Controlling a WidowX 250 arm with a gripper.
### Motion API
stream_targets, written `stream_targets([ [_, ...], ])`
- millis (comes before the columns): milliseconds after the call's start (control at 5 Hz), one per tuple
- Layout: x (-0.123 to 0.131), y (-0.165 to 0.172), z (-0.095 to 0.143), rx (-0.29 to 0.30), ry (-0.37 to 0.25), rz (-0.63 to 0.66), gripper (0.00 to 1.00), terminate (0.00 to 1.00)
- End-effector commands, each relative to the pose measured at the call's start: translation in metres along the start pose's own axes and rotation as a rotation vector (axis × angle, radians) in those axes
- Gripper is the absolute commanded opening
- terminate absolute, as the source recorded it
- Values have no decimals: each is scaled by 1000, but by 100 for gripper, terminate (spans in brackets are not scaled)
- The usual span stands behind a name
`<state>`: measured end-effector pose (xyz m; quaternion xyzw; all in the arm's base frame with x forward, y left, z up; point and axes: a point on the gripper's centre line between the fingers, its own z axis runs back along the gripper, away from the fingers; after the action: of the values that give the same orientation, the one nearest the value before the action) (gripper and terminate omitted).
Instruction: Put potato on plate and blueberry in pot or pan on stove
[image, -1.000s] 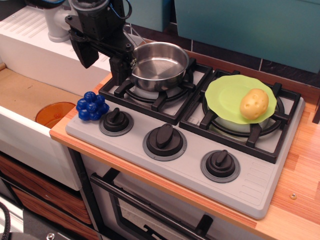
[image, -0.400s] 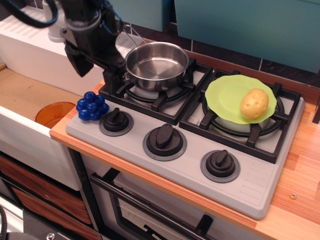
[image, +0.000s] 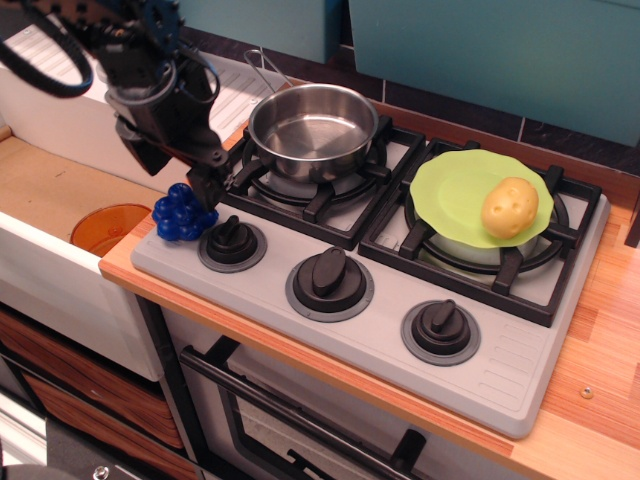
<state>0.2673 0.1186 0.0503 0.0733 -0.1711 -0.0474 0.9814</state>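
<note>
The potato (image: 508, 207) lies on the lime-green plate (image: 455, 190), which rests on the right burner of the grey stove (image: 500, 370). The steel pot (image: 313, 130) stands empty on the left burner. The blueberry (image: 176, 216) lies on the stove's front left corner beside the left knob. My black gripper (image: 180, 170) hangs open just above and behind the blueberry, one finger (image: 207, 183) at its right side, nothing held.
An orange round dish (image: 108, 228) sits in the sink at the left. Three black knobs (image: 329, 275) line the stove front. A white dish rack (image: 60, 90) stands at the back left; the wooden counter (image: 600, 330) runs along the right.
My gripper has moved left and down from beside the pot to just over the blueberry. The pot, plate and potato have stayed in place.
</note>
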Motion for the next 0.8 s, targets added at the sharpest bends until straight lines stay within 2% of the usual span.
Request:
stream_targets([
  [0, -1, 2, -12, 11, -51, -1, 100, 0],
  [200, -3, -3, -21, -1, -63, 12, 100, 0],
  [400, -1, -8, -25, -2, -57, 31, 0, 0],
  [600, 4, -12, -17, 8, -27, 36, 0, 0],
])
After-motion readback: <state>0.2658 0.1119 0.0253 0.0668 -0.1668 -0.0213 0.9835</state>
